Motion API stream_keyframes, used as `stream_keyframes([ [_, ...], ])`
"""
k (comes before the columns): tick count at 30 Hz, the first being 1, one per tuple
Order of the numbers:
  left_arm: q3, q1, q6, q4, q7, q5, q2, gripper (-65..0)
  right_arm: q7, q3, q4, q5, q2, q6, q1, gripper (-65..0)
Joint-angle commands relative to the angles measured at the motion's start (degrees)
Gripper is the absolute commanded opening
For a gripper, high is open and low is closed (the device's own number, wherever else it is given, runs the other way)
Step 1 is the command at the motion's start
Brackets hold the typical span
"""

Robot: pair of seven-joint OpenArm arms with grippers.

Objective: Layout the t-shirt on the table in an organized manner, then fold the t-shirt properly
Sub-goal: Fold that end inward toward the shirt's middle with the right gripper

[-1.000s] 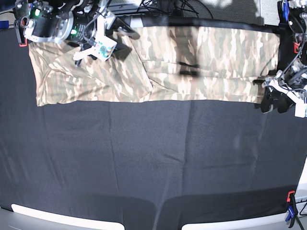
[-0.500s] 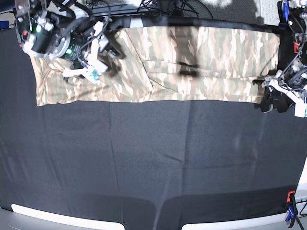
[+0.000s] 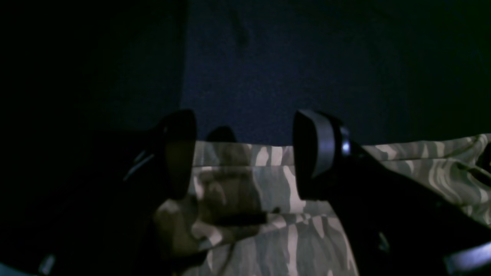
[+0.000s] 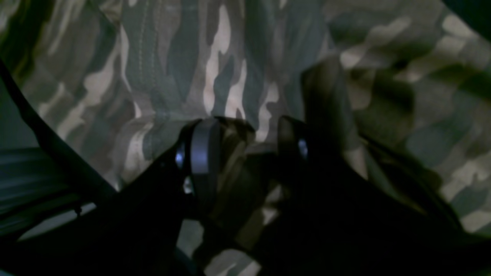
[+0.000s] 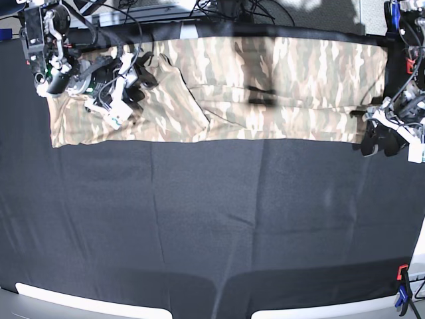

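Note:
The camouflage t-shirt (image 5: 285,80) lies as a long strip along the far side of the black table (image 5: 212,219). My right gripper (image 5: 136,83) is over the shirt's left part. In the right wrist view the right gripper (image 4: 245,149) is part open over a bunched fold of the t-shirt (image 4: 230,76). My left gripper (image 5: 375,141) rests at the shirt's right front corner. In the left wrist view the left gripper (image 3: 245,153) is open, its jaws wide apart over the hem of the t-shirt (image 3: 291,230), with black table cloth (image 3: 287,76) beyond.
A red-and-blue clamp (image 5: 402,286) sits at the front right corner and another clamp (image 5: 410,66) at the right edge. White rim strips (image 5: 80,299) line the front edge. Cables (image 5: 219,10) run behind the table.
My right gripper has moved left and toward the front. The left arm has not moved.

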Motion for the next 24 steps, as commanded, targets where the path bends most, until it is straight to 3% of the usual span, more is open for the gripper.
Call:
stream_keyframes([
  [1, -0.39, -0.46, -0.39, 1.01, -0.50, -0.98, -0.83, -27.8, -0.44, 0.37, 1.03, 2.12, 0.79, 1.42, 0.28, -40.9],
  [4, -0.61, -0.24, -0.42, 1.01, 1.53, -1.73, -1.46, -27.8, -2.27, 1.38, 2.67, 7.37, 0.76, 4.09, 0.24, -40.9],
  [15, -7.85, 7.21, -0.35, 0.87, 2.91, -3.96, -1.44, -27.8, -2.89, 17.79, 9.66, 13.77, 0.79, 4.61, 0.26, -40.9],
  [19, -7.85, 7.26, 2.78, -0.87, 2.73, -3.93, -1.27, -27.8, -3.15, 23.69, 9.68, 17.38, 0.79, 4.97, 0.28, -40.9],
  [24, -7.85, 5.14, 2.84, -8.13, 2.95, -4.07, -1.29, -27.8, -5.40, 29.42, 9.70, 21.03, 0.81, 4.97, 0.26, -40.9],
])
